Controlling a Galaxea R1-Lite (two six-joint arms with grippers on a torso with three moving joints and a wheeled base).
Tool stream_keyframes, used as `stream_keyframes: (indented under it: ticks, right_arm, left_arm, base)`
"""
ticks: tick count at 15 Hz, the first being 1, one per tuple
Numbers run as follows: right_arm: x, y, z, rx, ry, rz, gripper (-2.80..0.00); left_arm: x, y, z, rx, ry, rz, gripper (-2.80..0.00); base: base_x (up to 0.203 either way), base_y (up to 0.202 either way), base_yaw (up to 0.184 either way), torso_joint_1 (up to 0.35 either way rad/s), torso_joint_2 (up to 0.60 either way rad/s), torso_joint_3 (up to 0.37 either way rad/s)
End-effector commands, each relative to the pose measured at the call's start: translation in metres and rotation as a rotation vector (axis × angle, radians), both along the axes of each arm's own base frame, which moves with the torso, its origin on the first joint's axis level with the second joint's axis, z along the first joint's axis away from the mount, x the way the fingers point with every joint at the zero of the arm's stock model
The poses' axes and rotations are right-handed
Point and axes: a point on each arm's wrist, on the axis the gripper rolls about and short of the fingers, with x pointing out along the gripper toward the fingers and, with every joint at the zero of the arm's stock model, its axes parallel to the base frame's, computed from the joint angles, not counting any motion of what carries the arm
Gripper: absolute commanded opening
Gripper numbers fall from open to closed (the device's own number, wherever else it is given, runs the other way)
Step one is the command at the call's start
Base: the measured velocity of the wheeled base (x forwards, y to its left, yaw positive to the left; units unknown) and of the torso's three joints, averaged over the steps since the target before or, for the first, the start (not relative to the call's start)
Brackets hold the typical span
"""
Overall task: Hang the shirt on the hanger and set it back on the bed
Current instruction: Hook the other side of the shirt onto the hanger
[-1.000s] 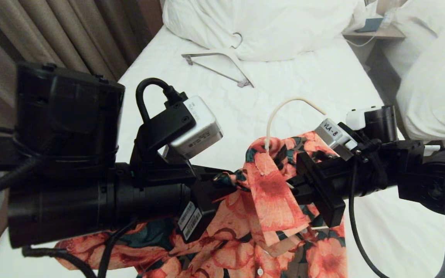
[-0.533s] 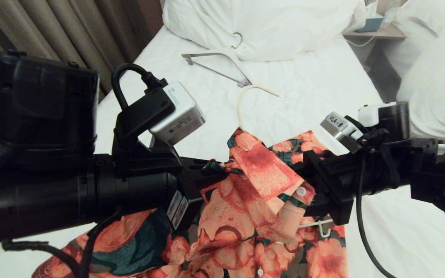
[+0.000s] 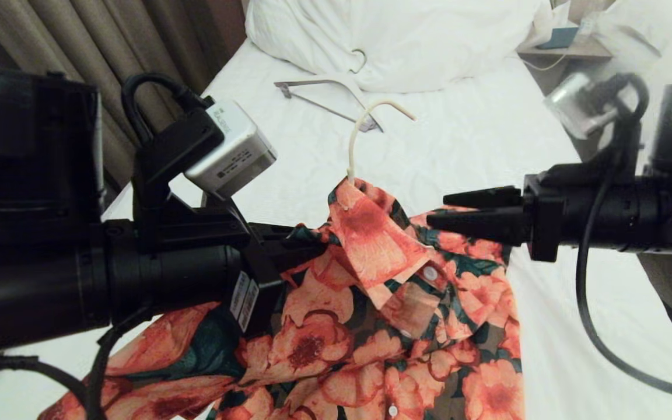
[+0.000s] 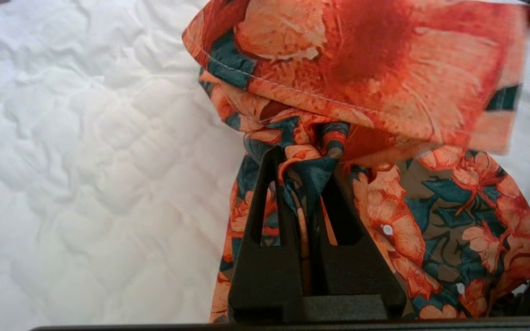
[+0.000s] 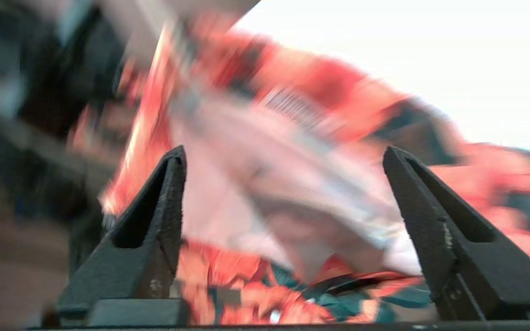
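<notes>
A: Nearest first?

B: Left gripper (image 4: 308, 184), clenched on a bunched fold of the shirt (image 3: 371, 303) by the shoulder, holding it up off the bed (image 3: 487, 134). Seen plainly in the left wrist view: dark fingers (image 4: 265, 220) pinched together with flowered cloth squeezed between.

A: And opposite?

B: Right gripper (image 3: 458, 213), fingers spread wide, nothing in them, tips just beside the collar but apart from it.

A: Hanger?

B: Thin cream hanger (image 3: 365, 128), hook poking up out of the neck opening; body hidden under the cloth. Looks threaded through the collar. Cannot tell whether both shoulders sit properly on it.

A: So how far along?

B: Hanging seems largely done. Left to do, at a guess: check the shoulders, then lower the whole lot flat onto the sheet and let go.

A: Room for that?

B: Lower half of the shirt already draped on the mattress close in. Open white sheet beyond the collar, toward the middle. Further up, a thicker grey hanger (image 3: 330, 99) lying just short of the pillow (image 3: 394, 41); best kept clear of. Curtain (image 3: 108, 46) hard along the left edge, mattress edge and a second bed (image 3: 668, 35) off to the right, so not much margin sideways.
</notes>
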Motion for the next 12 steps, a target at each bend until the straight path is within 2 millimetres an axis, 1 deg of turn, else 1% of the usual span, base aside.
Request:
stream_keyframes:
  ticks: [1,2,4,5,6,8,10,11,12]
  right_arm:
    - [-0.008,-0.013,0.024,0.048,-0.044,-0.051,0.00]
    - [-0.009,-0.018,0.035,0.053,-0.049,-0.074,0.00]
    - [-0.011,-0.028,0.054,0.041,-0.002,-0.119,0.00]
    - [-0.012,-0.034,0.063,0.035,0.029,-0.138,0.00]
    - [-0.011,-0.037,0.067,0.023,0.071,-0.155,-2.80]
    - [-0.008,-0.038,0.076,-0.001,0.139,-0.183,-2.80]
    - [-0.003,-0.035,0.088,-0.026,0.217,-0.230,-2.80]
    - [0.003,-0.031,0.091,-0.038,0.267,-0.273,-2.80]
    - [0.013,-0.025,0.088,-0.065,0.336,-0.335,-2.80]
  left_arm:
    - [0.000,0.002,0.003,-0.012,-0.003,0.006,-2.80]
    - [-0.001,0.002,0.006,-0.029,-0.003,0.015,-2.80]
    - [-0.003,0.005,0.012,-0.057,-0.010,0.047,-2.80]
    - [-0.004,0.006,0.016,-0.101,-0.012,0.056,-2.80]
    - [-0.003,0.006,0.020,-0.156,-0.016,0.065,-2.80]
    - [-0.003,0.006,0.025,-0.263,-0.015,0.094,-2.80]
    - [-0.002,0.006,0.027,-0.326,0.003,0.106,-2.80]
    - [-0.003,0.006,0.026,-0.335,0.010,0.108,-2.80]
    - [-0.003,0.006,0.026,-0.353,0.016,0.109,-2.80]
  base:
    - [0.000,0.000,0.000,0.000,0.00,0.000]
    - [0.000,0.000,0.000,0.000,0.00,0.000]
    - [0.000,0.000,0.000,0.000,0.00,0.000]
    - [0.000,0.000,0.000,0.000,0.00,0.000]
    - [0.000,0.000,0.000,0.000,0.00,0.000]
    - [0.000,0.000,0.000,0.000,0.00,0.000]
    - [0.000,0.000,0.000,0.000,0.00,0.000]
    - [0.000,0.000,0.000,0.000,0.00,0.000]
    - [0.000,0.000,0.000,0.000,0.00,0.000]
